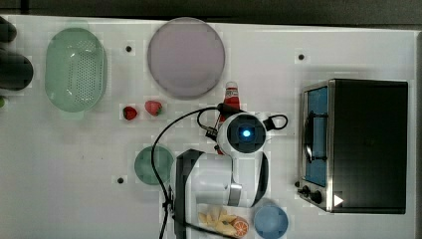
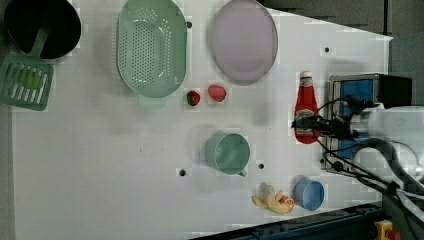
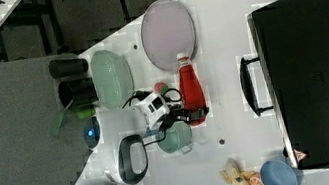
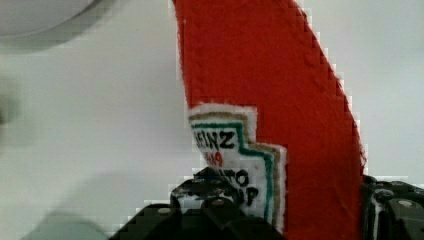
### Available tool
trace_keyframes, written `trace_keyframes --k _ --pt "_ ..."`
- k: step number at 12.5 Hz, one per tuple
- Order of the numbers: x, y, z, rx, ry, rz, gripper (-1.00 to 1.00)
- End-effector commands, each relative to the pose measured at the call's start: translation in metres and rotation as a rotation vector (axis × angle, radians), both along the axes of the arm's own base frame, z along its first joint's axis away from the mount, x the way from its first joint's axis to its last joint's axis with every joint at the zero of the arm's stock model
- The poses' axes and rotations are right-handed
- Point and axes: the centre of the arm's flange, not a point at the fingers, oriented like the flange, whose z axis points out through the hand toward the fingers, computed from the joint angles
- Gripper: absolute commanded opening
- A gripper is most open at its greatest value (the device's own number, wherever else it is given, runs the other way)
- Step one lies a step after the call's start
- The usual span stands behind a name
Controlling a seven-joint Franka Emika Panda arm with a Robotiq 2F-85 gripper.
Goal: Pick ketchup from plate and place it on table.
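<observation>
The ketchup (image 1: 231, 95) is a slim red bottle with a white cap, lying lengthwise over the white table (image 1: 74, 164) just off the plate's rim, cap toward the plate (image 1: 185, 57). The mauve-grey plate carries nothing. My gripper (image 2: 306, 125) is shut on the ketchup's lower body near the label, one finger on each side. In the wrist view the ketchup (image 4: 280, 90) runs between the dark fingers (image 4: 215, 212). The right view shows the gripper (image 3: 196, 113) at the base of the ketchup (image 3: 190, 88). I cannot tell whether the bottle touches the tabletop.
A toaster oven (image 1: 358, 144) stands close on the top view's right. Two strawberries (image 1: 142, 110), a green perforated basket (image 1: 74, 69) and a green cup (image 1: 149, 164) lie on the top view's left. A blue cup (image 1: 271, 221) and toy fruit (image 1: 224, 221) sit by the arm's base.
</observation>
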Motion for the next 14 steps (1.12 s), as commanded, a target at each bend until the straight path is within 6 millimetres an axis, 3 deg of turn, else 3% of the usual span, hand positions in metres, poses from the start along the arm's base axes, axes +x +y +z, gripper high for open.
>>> trace_keyframes --k 1,4,6,8,12,14 --pt "0.009 0.006 0.004 -0.002 -0.053 -0.029 0.29" --pt "0.012 0.005 0.016 -0.004 -0.075 -0.030 0.95" --pt "0.014 0.007 0.034 -0.007 -0.105 -0.026 1.00" --pt "0.017 0.010 0.065 -0.011 -0.152 -0.069 1.00" --pt "0.021 0.024 0.146 -0.016 -0.132 -0.331 1.00" --pt "0.025 0.032 0.191 -0.022 -0.110 -0.350 1.00"
